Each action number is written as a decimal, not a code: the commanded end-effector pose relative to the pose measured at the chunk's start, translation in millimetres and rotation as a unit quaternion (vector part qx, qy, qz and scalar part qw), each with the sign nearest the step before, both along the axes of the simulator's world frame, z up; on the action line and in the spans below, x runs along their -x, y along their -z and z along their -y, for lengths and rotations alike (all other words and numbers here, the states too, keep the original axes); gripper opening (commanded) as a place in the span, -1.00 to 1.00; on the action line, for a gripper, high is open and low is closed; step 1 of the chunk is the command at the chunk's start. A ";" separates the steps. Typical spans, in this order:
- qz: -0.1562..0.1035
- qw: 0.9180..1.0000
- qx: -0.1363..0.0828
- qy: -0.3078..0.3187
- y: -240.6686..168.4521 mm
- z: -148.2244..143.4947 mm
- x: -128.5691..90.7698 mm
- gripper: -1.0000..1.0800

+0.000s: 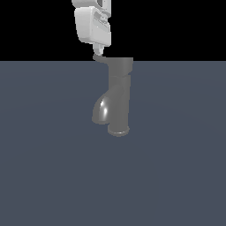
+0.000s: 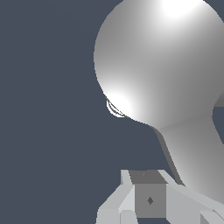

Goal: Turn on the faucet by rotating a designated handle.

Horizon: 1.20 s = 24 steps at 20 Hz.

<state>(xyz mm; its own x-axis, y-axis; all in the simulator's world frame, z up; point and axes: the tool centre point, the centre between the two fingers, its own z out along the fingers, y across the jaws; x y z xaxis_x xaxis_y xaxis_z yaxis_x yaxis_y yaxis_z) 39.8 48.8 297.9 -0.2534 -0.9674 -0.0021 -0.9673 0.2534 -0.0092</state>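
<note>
No real room was shown; a bare simulated test scene was rendered. A flat, featureless slate-blue surface (image 1: 44, 167) was met by a plain black backdrop at a straight horizon. Only a dark grey metallic upright faucet (image 1: 119, 97) and a white robot arm (image 1: 90, 22) were placed there, without walls or furnishings.
</note>
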 end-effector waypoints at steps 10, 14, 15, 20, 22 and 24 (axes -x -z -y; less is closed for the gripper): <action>-0.002 1.000 0.001 -0.002 0.0 -5.3 23.1 -1.00; -0.002 1.000 0.001 -0.002 0.1 -3.6 33.5 -1.00; -0.002 1.000 0.001 -0.002 0.0 -3.1 36.2 -1.00; -0.003 1.000 0.001 -0.003 0.2 -1.0 49.2 -1.00; -0.003 1.000 0.001 -0.003 0.2 -0.1 54.5 -1.00; -0.003 1.000 0.001 -0.003 -0.1 0.8 59.9 -1.00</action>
